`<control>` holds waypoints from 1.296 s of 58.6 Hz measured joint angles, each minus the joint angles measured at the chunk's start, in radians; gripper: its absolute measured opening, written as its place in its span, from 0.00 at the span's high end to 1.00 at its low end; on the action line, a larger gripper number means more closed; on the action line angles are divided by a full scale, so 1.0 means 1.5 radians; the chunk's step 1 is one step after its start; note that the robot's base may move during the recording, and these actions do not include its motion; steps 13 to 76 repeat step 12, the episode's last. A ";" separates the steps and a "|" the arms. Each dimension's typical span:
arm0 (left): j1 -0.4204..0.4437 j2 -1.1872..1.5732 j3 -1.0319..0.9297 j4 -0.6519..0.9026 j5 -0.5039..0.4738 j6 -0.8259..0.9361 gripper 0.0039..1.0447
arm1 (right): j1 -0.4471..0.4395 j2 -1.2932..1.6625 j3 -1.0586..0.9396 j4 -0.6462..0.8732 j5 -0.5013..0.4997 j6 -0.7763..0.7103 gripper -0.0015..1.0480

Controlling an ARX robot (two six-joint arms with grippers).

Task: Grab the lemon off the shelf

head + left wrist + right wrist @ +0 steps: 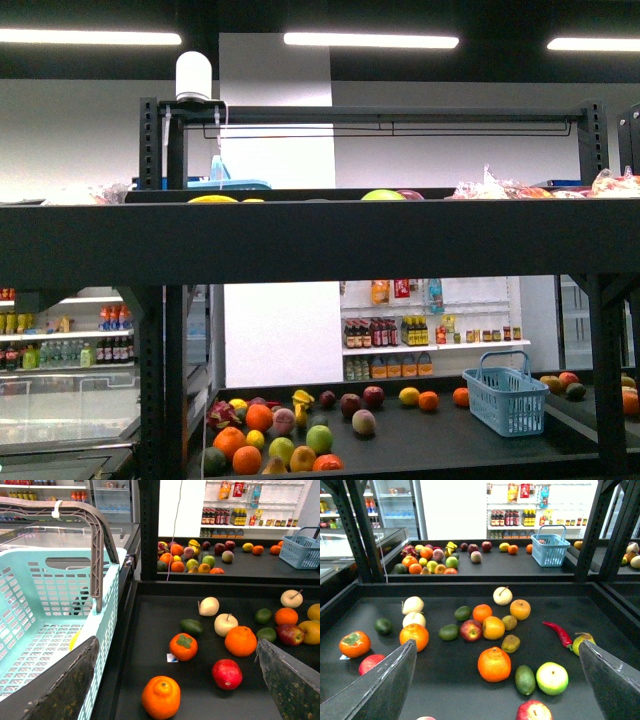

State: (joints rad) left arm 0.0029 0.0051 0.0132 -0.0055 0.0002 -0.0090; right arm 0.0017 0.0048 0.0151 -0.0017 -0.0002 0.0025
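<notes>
The shelf [485,587] is a black metal rack with shallow tray tiers. On the near tray loose fruit lies scattered: an orange [494,664], a red apple [471,630], a persimmon [355,644], a red chili [559,633], green limes [449,632]. On the farther tray sit a fruit pile [427,560] and a blue basket [550,549].

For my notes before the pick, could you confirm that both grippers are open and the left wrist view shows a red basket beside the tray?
Almost: the basket is light turquoise, not red, as the left wrist view shows. Both grippers, left and right, are indeed open.
</notes>
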 joint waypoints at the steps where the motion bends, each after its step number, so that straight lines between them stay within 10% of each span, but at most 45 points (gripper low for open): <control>1: 0.000 0.000 0.000 0.000 0.000 0.000 0.08 | 0.000 0.000 0.000 0.000 0.000 0.000 0.07; 76: 0.000 0.000 0.000 0.000 0.000 0.000 0.08 | 0.000 0.000 0.000 0.000 0.000 0.000 0.07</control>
